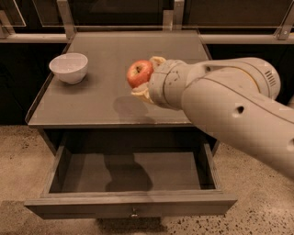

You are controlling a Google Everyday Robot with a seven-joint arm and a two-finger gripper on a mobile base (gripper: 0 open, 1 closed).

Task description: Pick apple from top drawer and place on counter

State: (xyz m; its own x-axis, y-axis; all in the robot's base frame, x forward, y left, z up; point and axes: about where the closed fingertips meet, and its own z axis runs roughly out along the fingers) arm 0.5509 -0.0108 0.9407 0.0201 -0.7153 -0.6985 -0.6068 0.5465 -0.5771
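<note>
The red apple [139, 73] with yellowish patches is held in my gripper [146, 77], above the middle of the grey counter [115, 50]. The cream fingers [156, 60] close on it from above and below; its shadow falls on the counter underneath. My large cream arm [229, 101] comes in from the right. The top drawer [131, 204] stands pulled out below the counter, with a small round knob on its front panel, and nothing lies inside it.
A white bowl [69, 67] sits on the counter's left side. Metal rails and dark panels [138, 13] run behind the counter. Speckled floor [18, 160] lies on both sides of the cabinet.
</note>
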